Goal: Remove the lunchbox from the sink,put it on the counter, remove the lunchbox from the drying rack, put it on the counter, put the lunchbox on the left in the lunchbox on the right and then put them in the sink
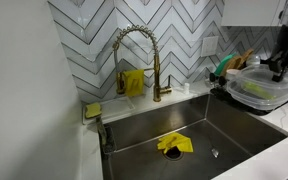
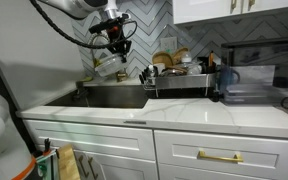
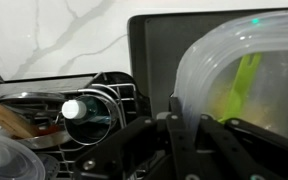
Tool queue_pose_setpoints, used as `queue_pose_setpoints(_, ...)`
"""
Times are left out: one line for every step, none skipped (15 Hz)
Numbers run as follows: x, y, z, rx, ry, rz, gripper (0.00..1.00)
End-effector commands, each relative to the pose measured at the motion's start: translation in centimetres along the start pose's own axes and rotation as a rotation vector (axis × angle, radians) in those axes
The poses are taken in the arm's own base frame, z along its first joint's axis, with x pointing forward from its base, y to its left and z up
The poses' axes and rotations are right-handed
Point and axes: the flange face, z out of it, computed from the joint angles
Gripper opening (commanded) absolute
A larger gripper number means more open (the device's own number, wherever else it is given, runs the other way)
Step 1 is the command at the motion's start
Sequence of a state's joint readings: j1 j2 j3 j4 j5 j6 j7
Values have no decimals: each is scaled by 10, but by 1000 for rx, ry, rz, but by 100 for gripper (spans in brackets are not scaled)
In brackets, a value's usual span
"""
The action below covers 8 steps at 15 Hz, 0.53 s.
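My gripper point(image 3: 184, 125) is shut on the rim of a clear plastic lunchbox point(image 3: 234, 70) with something green inside it. In both exterior views the gripper point(image 1: 281, 70) point(image 2: 114, 47) holds the lunchbox point(image 1: 254, 88) point(image 2: 108, 66) in the air, over the edge of the steel sink point(image 1: 144, 140) point(image 2: 114, 97). The drying rack point(image 2: 184, 85) point(image 3: 104, 100) stands on the counter beside the sink, full of dishes. A second clear container point(image 2: 246, 92) sits on the counter beyond the rack.
A gold faucet point(image 1: 154, 60) rises behind the sink. A yellow cloth or glove point(image 1: 174, 144) lies on the sink floor near the drain. A bottle point(image 3: 84, 110) lies in the rack. White marble counter point(image 2: 214, 115) runs along the front.
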State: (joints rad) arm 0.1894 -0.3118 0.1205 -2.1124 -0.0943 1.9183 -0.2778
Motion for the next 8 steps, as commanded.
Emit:
queue_pose_setpoints(0,2,0,0,-1,4,7)
queue_pose_setpoints(-2,4,-2,-1,2,9,7)
queue_pose_setpoints(-3,5,-4,-2,5,12,7)
queue_pose_setpoints(-3,5,-5,-3,7,12,7)
queue_pose_setpoints(-3,5,-5,-4,8,12,2)
queue_pose_setpoints(3,-6,4,25,8,-35,2)
queue_pose_setpoints(8,-15,11,49,7,-74,2)
queue_pose_setpoints(13,-31,21,77,-5,-111,2)
